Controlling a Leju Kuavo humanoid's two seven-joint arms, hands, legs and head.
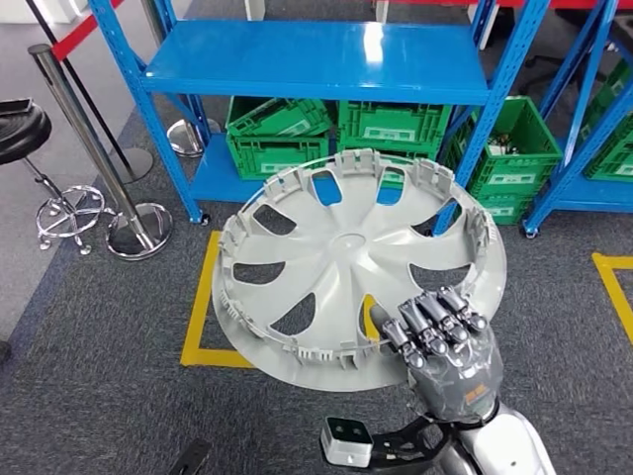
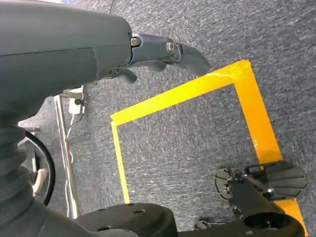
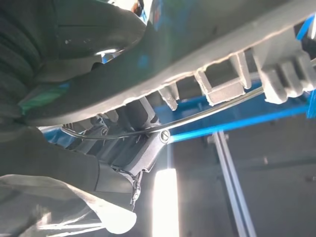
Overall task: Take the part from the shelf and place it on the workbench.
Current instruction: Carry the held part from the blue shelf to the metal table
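Note:
A large grey wheel cover (image 1: 351,267) with spoke-shaped cut-outs and a clipped rim hangs in the air in front of the blue shelf (image 1: 314,59), inner side up. My right hand (image 1: 440,341) grips its near rim, fingers curled over the edge. In the right wrist view the cover's rim (image 3: 231,74) with its clips and wire ring runs close across the hand's fingers (image 3: 126,143). My left hand (image 2: 74,44) hangs beside my body above the grey carpet, its fingers stretched out and holding nothing.
Green crates (image 1: 388,129) sit on the shelf's low level, more at the right (image 1: 522,148). Yellow tape (image 1: 196,327) marks a square on the carpet. A chrome barrier post (image 1: 97,148) and a black stool (image 1: 23,129) stand at the left.

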